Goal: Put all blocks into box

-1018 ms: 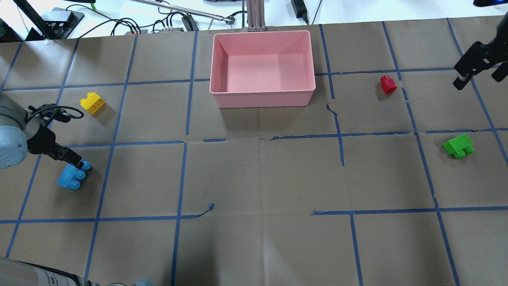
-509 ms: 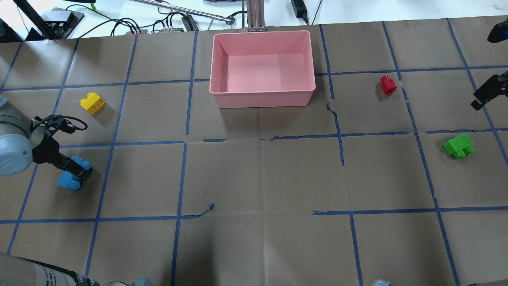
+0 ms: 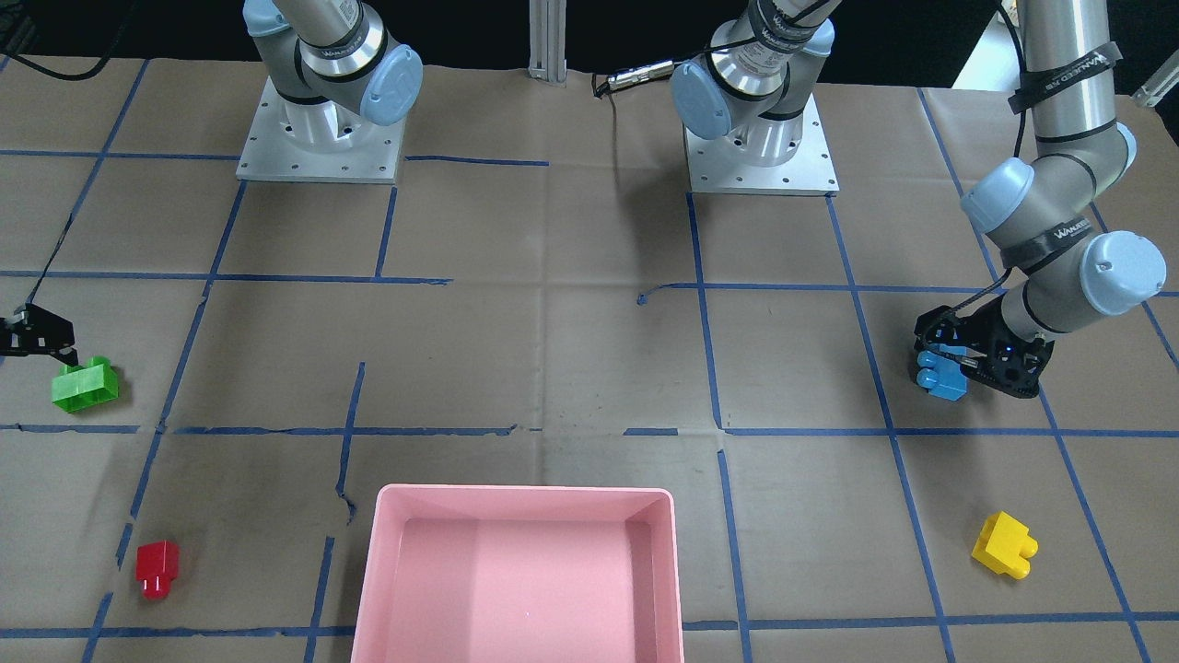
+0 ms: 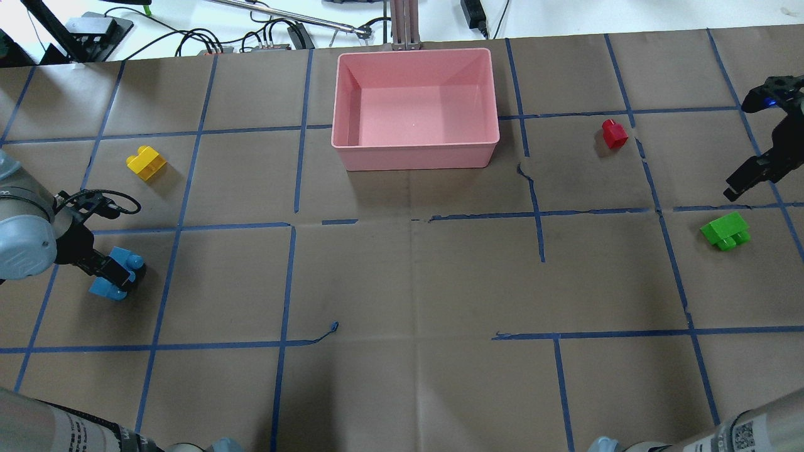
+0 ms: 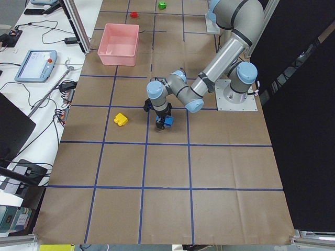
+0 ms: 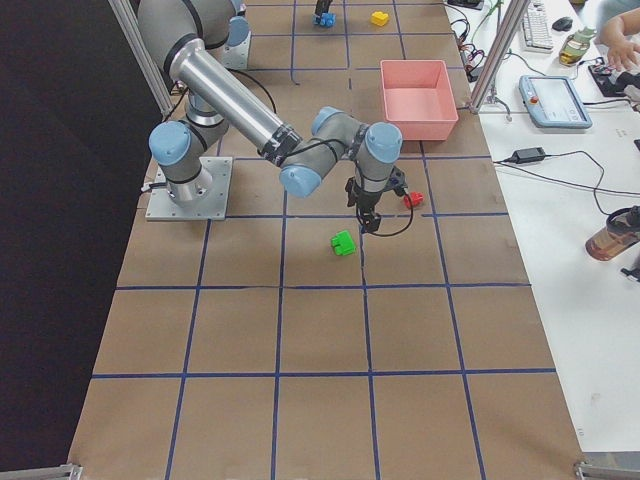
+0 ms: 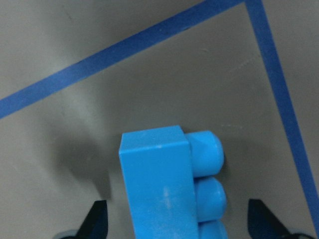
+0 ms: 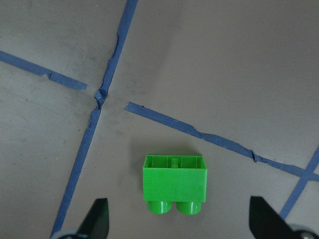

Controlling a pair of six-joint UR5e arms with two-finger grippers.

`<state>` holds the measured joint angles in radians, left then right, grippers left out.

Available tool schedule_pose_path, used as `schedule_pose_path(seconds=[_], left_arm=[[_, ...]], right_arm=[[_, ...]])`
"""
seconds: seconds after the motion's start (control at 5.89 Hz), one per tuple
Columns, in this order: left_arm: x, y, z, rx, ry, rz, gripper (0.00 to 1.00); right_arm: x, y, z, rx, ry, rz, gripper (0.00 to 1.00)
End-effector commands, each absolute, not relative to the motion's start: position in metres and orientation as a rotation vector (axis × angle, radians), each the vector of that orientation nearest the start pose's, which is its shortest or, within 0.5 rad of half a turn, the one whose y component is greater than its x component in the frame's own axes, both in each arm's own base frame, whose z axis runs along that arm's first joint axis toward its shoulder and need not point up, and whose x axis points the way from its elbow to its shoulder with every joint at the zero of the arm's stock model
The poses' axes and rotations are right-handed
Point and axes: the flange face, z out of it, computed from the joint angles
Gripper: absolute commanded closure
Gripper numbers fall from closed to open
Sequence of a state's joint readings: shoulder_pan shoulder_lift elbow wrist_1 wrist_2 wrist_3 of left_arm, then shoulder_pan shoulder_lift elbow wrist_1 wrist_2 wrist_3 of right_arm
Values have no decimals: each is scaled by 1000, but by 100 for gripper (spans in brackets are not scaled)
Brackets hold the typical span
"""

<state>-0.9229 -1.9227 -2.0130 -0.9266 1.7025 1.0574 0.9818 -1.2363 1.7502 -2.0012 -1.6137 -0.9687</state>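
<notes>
The light-blue brick (image 4: 100, 289) lies on the table at the left. My left gripper (image 4: 117, 272) is down over it, open, a finger on each side of the brick (image 7: 159, 184) with gaps showing. My right gripper (image 4: 738, 186) is open and hovers just beyond the green brick (image 4: 725, 230), which lies on its side between and ahead of the fingertips in the right wrist view (image 8: 174, 184). The red brick (image 4: 614, 133) and the yellow brick (image 4: 146, 162) lie loose on the table. The pink box (image 4: 414, 157) stands empty at the far middle.
Brown paper with blue tape lines (image 4: 289, 276) covers the table. Cables and a metal post (image 4: 405, 25) sit beyond the far edge behind the box. The two arm bases (image 3: 318, 138) stand at the robot's side.
My left gripper has come down over the blue brick and hides more of it. My right gripper has moved from the far right edge toward the green brick.
</notes>
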Motion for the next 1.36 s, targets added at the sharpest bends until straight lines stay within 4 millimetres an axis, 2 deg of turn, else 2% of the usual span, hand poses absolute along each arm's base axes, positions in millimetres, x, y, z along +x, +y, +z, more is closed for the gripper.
schedule_pose_path(seconds=[0.0,0.17,0.34,0.51,0.85,1.02,1.19], left_arm=[[209,-474,169,652,3086,313,32],[209,-476,169,644,3084,308,78],[212,-479,174,637,3079,300,100],[210,-486,184,609,3071,279,100],[200,-506,213,527,3166,252,100],[177,-541,256,477,3212,307,100],[132,-579,297,365,3218,326,100]], right_arm=[[-217,-547,221,-592,3012,202,0],[-219,-544,213,-601,3018,260,0],[-216,-538,203,-603,3006,292,0],[-217,-534,197,-606,3013,320,0],[-218,-530,181,-617,3021,382,0],[-218,-530,174,-615,3013,398,0],[-221,-530,175,-606,3028,415,1]])
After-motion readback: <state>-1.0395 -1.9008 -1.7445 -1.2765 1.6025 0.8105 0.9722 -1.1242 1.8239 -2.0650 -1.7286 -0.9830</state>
